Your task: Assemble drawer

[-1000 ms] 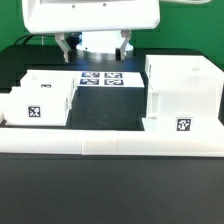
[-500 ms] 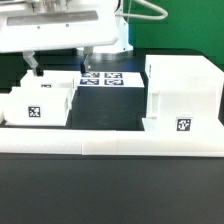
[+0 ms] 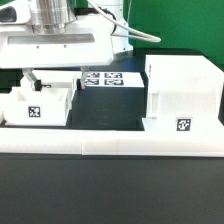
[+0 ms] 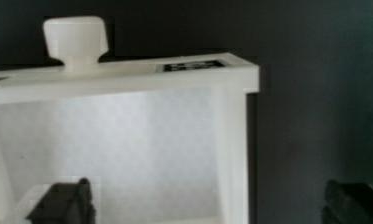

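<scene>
A white knobbed tray of the drawer stands at the exterior view's left, with a tag on its front. The tall white box housing stands at the exterior view's right. My gripper hangs just above the tray, open and empty. In the wrist view the tray fills the left and lower part of the picture with its knob on the far wall. My gripper is open, with one dark finger over the tray's inside and the other over the dark table outside its side wall. A second tray shows behind the first.
The marker board lies flat at the back, between tray and housing. A long low white rail runs across the front. The table is black.
My gripper has moved from above the marker board toward the exterior view's left and now hangs over the tray. The tray and the housing have not moved.
</scene>
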You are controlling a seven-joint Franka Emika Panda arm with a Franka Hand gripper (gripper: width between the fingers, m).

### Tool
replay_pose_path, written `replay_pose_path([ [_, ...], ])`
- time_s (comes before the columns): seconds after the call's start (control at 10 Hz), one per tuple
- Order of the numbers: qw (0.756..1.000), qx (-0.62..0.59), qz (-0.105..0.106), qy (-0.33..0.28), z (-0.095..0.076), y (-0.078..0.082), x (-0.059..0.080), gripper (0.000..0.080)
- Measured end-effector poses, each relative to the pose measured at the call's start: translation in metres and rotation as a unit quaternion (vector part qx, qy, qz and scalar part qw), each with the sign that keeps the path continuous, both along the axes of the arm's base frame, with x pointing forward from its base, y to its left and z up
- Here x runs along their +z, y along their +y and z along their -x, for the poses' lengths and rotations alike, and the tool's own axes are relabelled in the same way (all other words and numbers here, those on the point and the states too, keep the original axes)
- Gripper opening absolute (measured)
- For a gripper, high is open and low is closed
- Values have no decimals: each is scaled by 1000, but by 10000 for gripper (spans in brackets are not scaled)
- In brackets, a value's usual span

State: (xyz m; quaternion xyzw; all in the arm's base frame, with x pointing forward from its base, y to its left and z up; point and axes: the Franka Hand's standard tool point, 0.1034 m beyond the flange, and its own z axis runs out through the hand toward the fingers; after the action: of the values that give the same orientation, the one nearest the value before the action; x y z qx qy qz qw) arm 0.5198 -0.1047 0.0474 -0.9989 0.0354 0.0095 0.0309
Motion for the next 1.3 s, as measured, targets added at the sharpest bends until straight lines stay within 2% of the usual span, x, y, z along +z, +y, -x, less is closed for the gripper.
replay_pose_path([
  [0.1, 1000, 1, 1, 0, 0, 0, -1, 649],
  [0.3, 1000, 10, 14, -6, 4, 3, -21, 649],
  [0.6, 1000, 16, 16, 1, 11, 11, -36, 649],
  [0.9, 999, 19, 25, -5, 20, 13, -43, 649],
  [1.1, 999, 19, 25, -5, 20, 12, -43, 618],
  [1.2, 999, 19, 25, -5, 20, 12, -43, 434],
  [1.3, 999, 19, 25, -5, 20, 12, -43, 434],
])
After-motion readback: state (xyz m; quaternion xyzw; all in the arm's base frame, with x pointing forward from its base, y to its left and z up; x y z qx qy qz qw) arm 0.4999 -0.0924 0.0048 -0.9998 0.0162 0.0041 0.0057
